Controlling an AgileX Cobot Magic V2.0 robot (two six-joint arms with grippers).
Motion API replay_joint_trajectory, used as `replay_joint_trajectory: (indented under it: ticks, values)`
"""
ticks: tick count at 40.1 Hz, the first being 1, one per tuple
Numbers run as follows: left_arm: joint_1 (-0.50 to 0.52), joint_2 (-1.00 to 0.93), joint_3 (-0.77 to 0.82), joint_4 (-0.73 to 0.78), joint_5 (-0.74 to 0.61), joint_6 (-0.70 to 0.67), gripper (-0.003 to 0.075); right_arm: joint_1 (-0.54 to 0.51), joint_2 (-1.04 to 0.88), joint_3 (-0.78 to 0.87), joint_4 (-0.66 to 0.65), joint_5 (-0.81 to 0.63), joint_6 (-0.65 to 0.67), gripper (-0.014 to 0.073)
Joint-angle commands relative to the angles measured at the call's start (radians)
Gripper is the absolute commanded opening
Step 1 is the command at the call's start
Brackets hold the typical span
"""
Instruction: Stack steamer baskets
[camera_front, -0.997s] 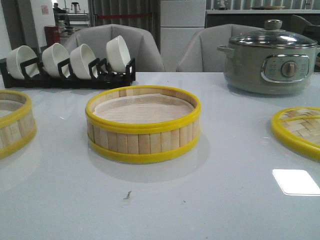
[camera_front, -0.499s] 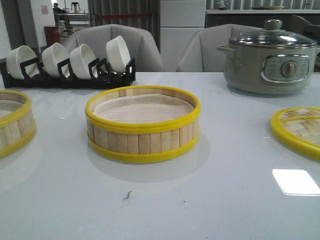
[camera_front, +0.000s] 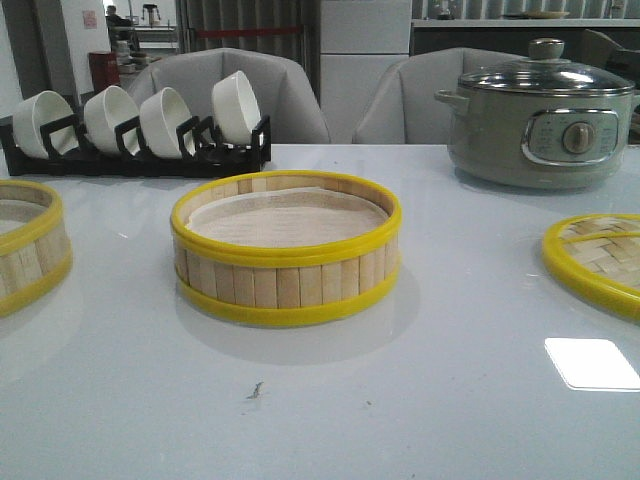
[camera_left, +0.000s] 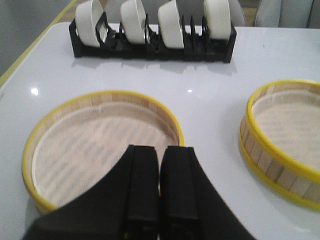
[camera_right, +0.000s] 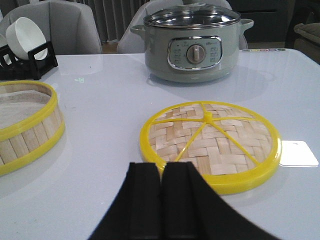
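Observation:
A steamer basket (camera_front: 286, 250) with yellow rims and a pale liner stands in the middle of the table. A second basket (camera_front: 28, 245) sits at the left edge of the front view. The woven yellow-rimmed lid (camera_front: 598, 262) lies at the right. My left gripper (camera_left: 161, 150) is shut and empty, held above the near rim of the left basket (camera_left: 97, 145); the middle basket (camera_left: 282, 135) also shows there. My right gripper (camera_right: 161, 166) is shut and empty, just short of the lid (camera_right: 210, 140). Neither gripper shows in the front view.
A black rack with white bowls (camera_front: 140, 130) stands at the back left. A grey-green electric pot (camera_front: 540, 115) with a glass lid stands at the back right. Grey chairs stand behind the white table (camera_front: 400, 400).

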Motion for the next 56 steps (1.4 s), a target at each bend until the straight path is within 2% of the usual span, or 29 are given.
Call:
replay_joint_trajectory:
  ticks: [1, 7, 11, 25, 56]
  values:
    - [-0.008, 0.119, -0.247, 0.02, 0.051, -0.004, 0.0085, -0.001, -0.021, -0.016, -0.01, -0.089, -0.011, 0.0056]
    - [-0.008, 0.267, -0.519, 0.071, 0.238, -0.004, 0.0085, -0.001, -0.021, -0.016, -0.01, -0.089, -0.011, 0.0056]
    - [-0.008, 0.318, -0.59, 0.094, 0.293, -0.003, 0.0085, -0.001, -0.021, -0.016, -0.01, -0.089, -0.011, 0.0056]
    - [-0.008, 0.325, -0.587, 0.108, 0.329, -0.003, 0.0085, -0.001, -0.021, -0.016, -0.01, -0.089, -0.011, 0.0056]
    - [-0.008, 0.337, -0.579, 0.101, 0.309, -0.003, 0.0085, -0.001, -0.021, -0.016, -0.01, -0.089, -0.011, 0.0056]
